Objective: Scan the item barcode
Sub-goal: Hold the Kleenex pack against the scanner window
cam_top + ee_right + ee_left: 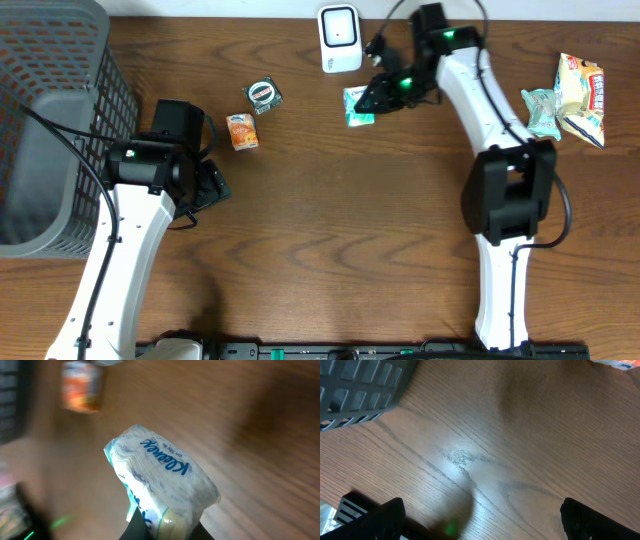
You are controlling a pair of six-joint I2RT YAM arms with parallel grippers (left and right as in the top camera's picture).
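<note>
The Kleenex tissue pack (160, 467) sits pinched in the right hand (375, 95), whose fingers are closed tight on the pack's lower end. The printed blue name faces the wrist camera. In the overhead view the pack is at the far middle of the tabletop (340, 230), just near and right of the white scanner (340, 38). It is held clear of the wood.

Left of it lie a small orange packet (242, 131) and, beyond that, a square dark packet with a round label (265, 94). Two snack bags (572, 95) lie at the far right. The left hand (482, 517) is spread wide with nothing in it, well above bare wood. It is beside the grey basket (60, 100) at the far left.
</note>
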